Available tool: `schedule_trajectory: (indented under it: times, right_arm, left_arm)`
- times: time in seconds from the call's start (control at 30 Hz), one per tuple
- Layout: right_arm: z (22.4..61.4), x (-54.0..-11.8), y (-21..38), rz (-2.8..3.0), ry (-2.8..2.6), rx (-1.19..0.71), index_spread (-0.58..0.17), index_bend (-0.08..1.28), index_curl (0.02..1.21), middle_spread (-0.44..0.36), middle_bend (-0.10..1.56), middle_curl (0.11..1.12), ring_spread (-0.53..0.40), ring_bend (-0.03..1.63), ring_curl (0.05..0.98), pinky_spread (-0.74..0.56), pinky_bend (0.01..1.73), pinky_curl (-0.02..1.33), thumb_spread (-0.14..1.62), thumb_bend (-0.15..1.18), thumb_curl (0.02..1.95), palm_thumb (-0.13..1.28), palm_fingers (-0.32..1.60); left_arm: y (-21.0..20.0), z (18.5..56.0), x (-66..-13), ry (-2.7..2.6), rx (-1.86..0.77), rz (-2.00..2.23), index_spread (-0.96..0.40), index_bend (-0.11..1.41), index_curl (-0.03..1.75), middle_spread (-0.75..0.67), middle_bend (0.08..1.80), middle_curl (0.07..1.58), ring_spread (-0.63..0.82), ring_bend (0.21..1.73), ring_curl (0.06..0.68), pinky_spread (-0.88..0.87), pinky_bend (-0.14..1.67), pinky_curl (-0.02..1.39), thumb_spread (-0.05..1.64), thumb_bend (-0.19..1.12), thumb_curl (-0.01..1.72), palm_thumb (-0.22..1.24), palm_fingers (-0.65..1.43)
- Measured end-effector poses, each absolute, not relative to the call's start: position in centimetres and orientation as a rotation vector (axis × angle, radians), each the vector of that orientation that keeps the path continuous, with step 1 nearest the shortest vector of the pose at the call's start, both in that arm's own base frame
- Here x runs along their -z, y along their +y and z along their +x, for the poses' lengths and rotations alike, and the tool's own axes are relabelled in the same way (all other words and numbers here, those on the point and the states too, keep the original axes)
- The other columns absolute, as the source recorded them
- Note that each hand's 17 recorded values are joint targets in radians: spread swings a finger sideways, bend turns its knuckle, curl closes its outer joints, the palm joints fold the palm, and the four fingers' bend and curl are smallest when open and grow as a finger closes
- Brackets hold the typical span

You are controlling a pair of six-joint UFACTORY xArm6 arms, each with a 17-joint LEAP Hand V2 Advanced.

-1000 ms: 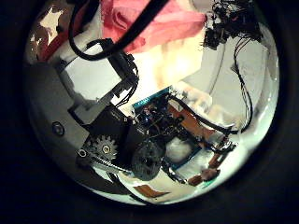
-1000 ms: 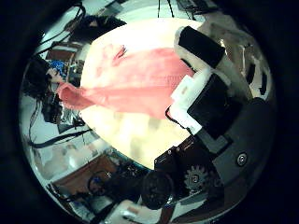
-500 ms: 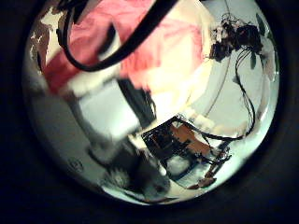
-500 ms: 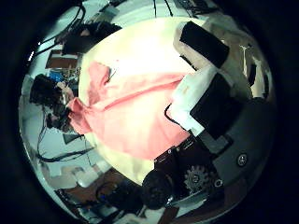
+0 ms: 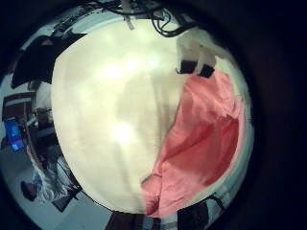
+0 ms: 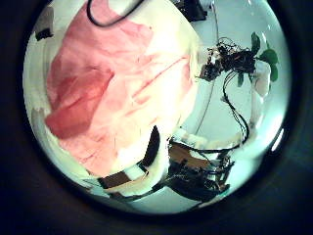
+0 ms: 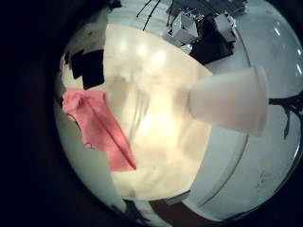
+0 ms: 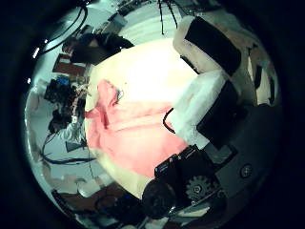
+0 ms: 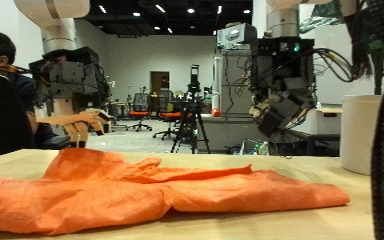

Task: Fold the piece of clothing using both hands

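Orange-pink cloth, the piece of clothing [image 9: 139, 195], is lying crumpled and partly spread along the near edge of the pale tabletop [image 9: 352, 170], with rumpled folds bunched toward the end below the left hand and a flatter part stretching toward the side below the right hand. Nothing is being held against it; it is resting free on the surface.

Farther back, above the table, both hands are being held up in the air, well apart from the garment. The left hand [image 9: 72, 85] is hanging with its fingers loosely extended downward, gripping nothing. The right hand [image 9: 283, 100] is likewise being carried clear of the cloth, its fingers relaxed and empty.

From the left palm views the clothing [image 6: 103, 83] is being seen spread over the table [image 5: 106, 105], reaching to one edge of it [image 5: 197, 144]. From the right palm views the garment [image 8: 133, 134] is being shown lying near an edge of the tabletop [image 7: 161, 113], with the right hand's own fingers [image 8: 214, 86] bent beside the lens.
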State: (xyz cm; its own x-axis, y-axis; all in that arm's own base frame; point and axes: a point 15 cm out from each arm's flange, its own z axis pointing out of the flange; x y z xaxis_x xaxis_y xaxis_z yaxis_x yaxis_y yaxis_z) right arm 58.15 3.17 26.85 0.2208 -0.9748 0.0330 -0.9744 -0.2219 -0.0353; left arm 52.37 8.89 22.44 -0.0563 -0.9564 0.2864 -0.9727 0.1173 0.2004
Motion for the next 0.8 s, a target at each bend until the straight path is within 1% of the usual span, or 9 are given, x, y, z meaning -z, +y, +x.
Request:
schedule_trajectory:
  times: [0.1,0.13,0.23,0.27,0.3,0.4,0.43,0.6,0.8]
  right_arm:
    - [55.4,-28.2,0.9,-2.495,1.937,0.04,-0.345,0.51,0.79,-0.166,1.05,0.79,-0.27,1.25,0.675,-0.48,0.95,0.8,1.51,-0.01,0.32,0.75,0.8]
    - [54.5,-28.2,0.7,-2.515,1.929,0.021,-0.349,0.48,0.78,-0.159,0.99,0.77,-0.276,1.19,0.653,-0.5,0.91,0.78,1.51,-0.01,0.32,0.75,0.61]
    - [51.7,-28.4,-0.4,-2.57,1.9,-0.028,-0.365,0.51,0.77,-0.149,0.9,0.73,-0.261,1.1,0.622,-0.46,0.78,0.74,1.47,-0.01,0.3,0.72,0.37]
    - [50.6,-28.2,-1.0,-2.605,1.872,-0.05,-0.372,0.53,0.77,-0.134,0.86,0.71,-0.241,1.01,0.597,-0.39,0.68,0.73,1.44,-0.01,0.31,0.73,0.21]
    - [49.8,-27.8,-1.4,-2.636,1.85,-0.068,-0.375,0.54,0.76,-0.131,0.84,0.7,-0.232,0.98,0.586,-0.35,0.64,0.72,1.42,-0.02,0.31,0.72,0.16]
    - [47.7,-26.5,-3.4,-2.737,1.81,-0.098,-0.384,0.54,0.71,-0.118,0.78,0.66,-0.21,0.9,0.527,-0.26,0.57,0.66,1.39,-0.01,0.31,0.73,0.16]
    - [47.2,-26.0,-4.2,-2.762,1.808,-0.106,-0.378,0.48,0.67,-0.113,0.64,0.6,-0.143,0.78,0.489,-0.12,0.55,0.64,1.3,-0.02,0.31,0.72,-0.04]
    - [44.5,-22.4,-5.6,-2.848,1.807,-0.207,-0.385,0.34,0.54,-0.077,0.48,0.49,-0.041,0.62,0.39,0.11,0.49,0.55,1.17,-0.03,0.31,0.69,-0.03]
    - [44.1,-19.0,-5.5,-2.864,1.783,-0.213,-0.381,0.23,0.46,-0.051,0.37,0.43,0.025,0.51,0.336,0.22,0.43,0.48,1.08,-0.03,0.31,0.65,0.0]
  left_arm:
    - [8.7,51.3,-24.2,-2.048,-0.107,1.848,0.05,0.13,0.67,0.24,0.27,0.43,0.36,0.69,0.254,0.4,0.54,0.33,1.08,-0.02,0.3,0.2,-0.07]
    - [8.6,50.8,-24.5,-2.043,-0.109,1.833,0.06,0.13,0.65,0.25,0.26,0.42,0.38,0.68,0.247,0.41,0.53,0.33,1.09,-0.02,0.3,0.2,-0.06]
    - [8.3,49.1,-25.5,-2.036,-0.12,1.782,0.09,0.13,0.58,0.27,0.23,0.4,0.42,0.65,0.235,0.46,0.5,0.31,1.09,-0.02,0.3,0.2,-0.06]
    - [8.1,48.5,-25.7,-2.032,-0.115,1.768,0.1,0.13,0.56,0.28,0.23,0.4,0.43,0.64,0.23,0.47,0.49,0.31,1.09,-0.02,0.29,0.2,-0.05]
    - [7.9,48.0,-25.8,-2.03,-0.112,1.76,0.1,0.14,0.54,0.28,0.22,0.39,0.44,0.63,0.228,0.47,0.47,0.3,1.09,-0.02,0.29,0.2,-0.05]
    - [7.2,46.9,-26.2,-2.041,-0.111,1.744,0.11,0.14,0.49,0.29,0.21,0.38,0.45,0.6,0.217,0.49,0.45,0.29,1.09,-0.02,0.29,0.21,-0.04]
    - [6.9,46.7,-26.3,-2.049,-0.109,1.739,0.11,0.14,0.47,0.3,0.21,0.38,0.46,0.6,0.215,0.49,0.44,0.29,1.09,-0.02,0.29,0.21,-0.03]
    - [5.2,43.9,-25.8,-2.057,-0.085,1.696,0.12,0.15,0.42,0.3,0.19,0.36,0.47,0.57,0.207,0.49,0.41,0.29,1.09,-0.02,0.28,0.21,-0.02]
    - [3.1,40.7,-25.0,-2.106,-0.058,1.672,0.12,0.16,0.38,0.31,0.19,0.35,0.48,0.55,0.203,0.5,0.38,0.29,1.09,-0.02,0.28,0.21,-0.01]
